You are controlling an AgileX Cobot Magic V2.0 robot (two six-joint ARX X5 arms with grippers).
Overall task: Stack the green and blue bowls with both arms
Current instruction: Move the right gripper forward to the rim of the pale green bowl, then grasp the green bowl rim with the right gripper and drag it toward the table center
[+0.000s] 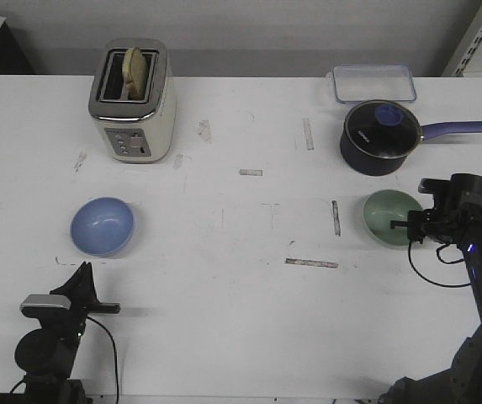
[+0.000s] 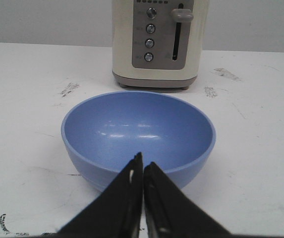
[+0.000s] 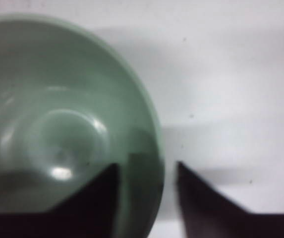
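While the front view lays out the whole worktop (image 1: 224,278), only the wrist views settle the pincers: the left pincer (image 2: 142,171) has its fingers pressed together on nothing, just near of the blue bowl (image 2: 138,136), and the right pincer (image 3: 146,171) stands open with one finger inside the green bowl (image 3: 57,124) and the other outside, straddling its right rim. From the front, the right pincer (image 1: 415,225) reads only as a dark mass at that rim, its gap hard to make out, and the left pincer (image 1: 82,278) is a dark wedge. Two bowls lie well apart: blue at left (image 1: 102,225), green at right (image 1: 390,216). Behind them stand one toaster (image 1: 133,101) holding bread, one saucepan (image 1: 381,137), and one clear container (image 1: 374,82). The left wrist view cuts off the toaster's top; the right wrist view is blurred and crops the green bowl's left side.
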